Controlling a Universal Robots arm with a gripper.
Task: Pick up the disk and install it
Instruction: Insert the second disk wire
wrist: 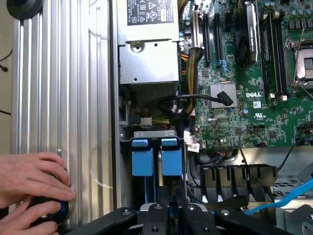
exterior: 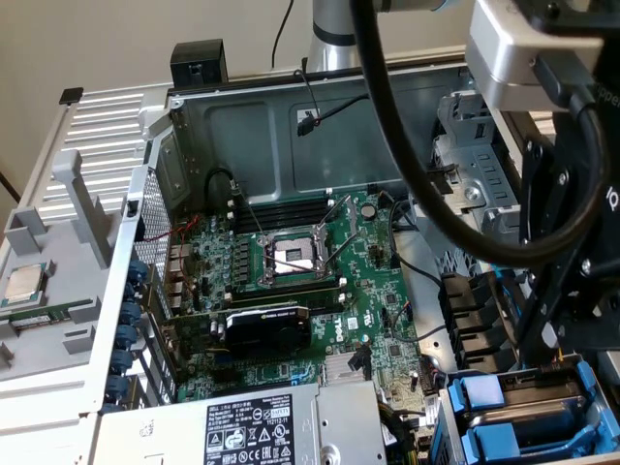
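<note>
The disk (exterior: 528,412) sits in the drive bay at the lower right of the exterior view, with its blue plastic frame and a strip of grey metal showing. My gripper (exterior: 557,354) reaches straight down onto it, black and partly hidden by its own body. In the wrist view the disk's two blue frame tabs (wrist: 149,161) lie just ahead of my gripper (wrist: 171,209). The black fingers (wrist: 155,215) stand close together with a blue edge of the frame between them, but the gripper is not holding the disk.
The open case holds a green motherboard (exterior: 300,291) and the grey power-supply box (exterior: 252,426). Black drive slots (exterior: 475,310) lie beside the bay. Thick black cables (exterior: 407,145) hang overhead. A processor chip (exterior: 24,284) rests outside on the left. A person's hands (wrist: 29,181) rest on a round black device.
</note>
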